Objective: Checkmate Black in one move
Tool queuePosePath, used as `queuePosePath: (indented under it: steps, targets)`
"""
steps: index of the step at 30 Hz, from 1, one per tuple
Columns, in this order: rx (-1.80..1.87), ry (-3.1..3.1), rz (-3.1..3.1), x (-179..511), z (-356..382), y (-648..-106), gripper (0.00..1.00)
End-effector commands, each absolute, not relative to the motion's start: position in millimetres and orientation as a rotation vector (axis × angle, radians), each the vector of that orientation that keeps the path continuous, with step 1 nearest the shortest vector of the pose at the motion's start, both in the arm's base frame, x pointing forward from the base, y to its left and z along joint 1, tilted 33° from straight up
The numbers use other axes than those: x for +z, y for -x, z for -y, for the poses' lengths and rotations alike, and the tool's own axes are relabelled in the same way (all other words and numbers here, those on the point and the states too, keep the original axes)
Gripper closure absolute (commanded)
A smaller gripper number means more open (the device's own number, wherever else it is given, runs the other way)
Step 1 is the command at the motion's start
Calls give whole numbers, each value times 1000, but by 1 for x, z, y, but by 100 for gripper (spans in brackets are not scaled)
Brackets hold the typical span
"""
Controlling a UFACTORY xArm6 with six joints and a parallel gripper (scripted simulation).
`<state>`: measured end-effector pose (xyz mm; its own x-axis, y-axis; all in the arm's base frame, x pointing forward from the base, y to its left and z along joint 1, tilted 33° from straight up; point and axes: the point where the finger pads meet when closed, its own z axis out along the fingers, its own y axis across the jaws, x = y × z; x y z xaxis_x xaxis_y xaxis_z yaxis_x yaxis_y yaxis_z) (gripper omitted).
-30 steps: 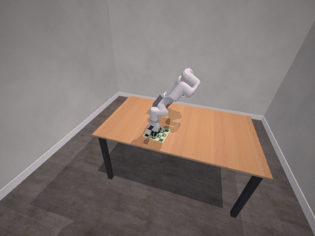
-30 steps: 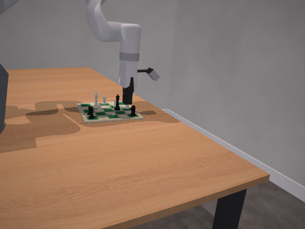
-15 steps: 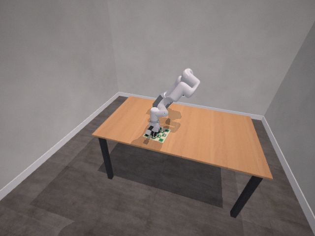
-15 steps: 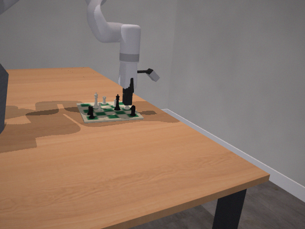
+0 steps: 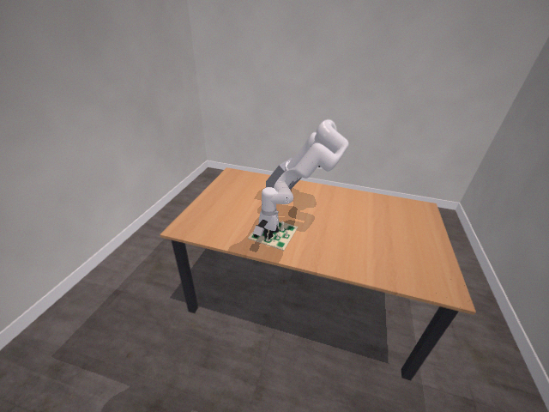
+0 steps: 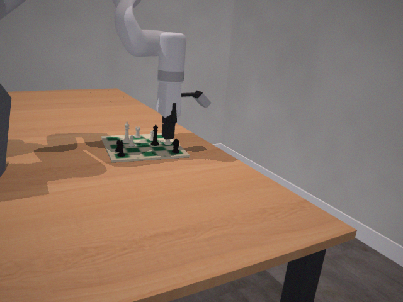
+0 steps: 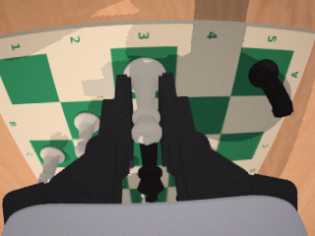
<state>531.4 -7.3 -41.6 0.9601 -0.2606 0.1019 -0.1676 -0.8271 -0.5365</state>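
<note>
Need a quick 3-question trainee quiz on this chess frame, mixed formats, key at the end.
1. True or false: the gripper is shut on a white piece.
2. Multiple choice, wrist view: the black piece near the digit 5 edge is A) between the fingers, B) apart from the gripper, off to its right in the picture, C) off the board.
3. Fill in: in the exterior view, the board lies on a ____ table.

Key: 1 true; 2 B; 3 wooden
</note>
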Motion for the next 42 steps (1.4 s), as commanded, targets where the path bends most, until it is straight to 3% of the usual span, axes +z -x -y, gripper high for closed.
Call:
queuePosePath:
  steps: [1,25,26,28,29,31,32,34,35,39,40,42]
  targets:
    - [-235,2564,-303,-40,8,-533,100]
    - [-235,2564,-303,-40,8,-533,100]
    - [-235,2564,-303,-40,8,-533,92]
    - [-235,2564,-303,-40,8,-533,92]
    - [-235,2564,-303,-40,8,-533,83]
    - [-235,2564,-303,-40,8,-533,83]
    - [-235,2564,-303,-40,8,-533,75]
    - [-235,2564,-303,-40,8,-533,75]
    - [-235,2564,-303,-40,8,-533,66]
    - [-235,2564,-303,-40,8,-533,66]
    - [-235,2564,-303,-40,8,-533,58]
    - [-235,2564,-303,-40,8,-533,58]
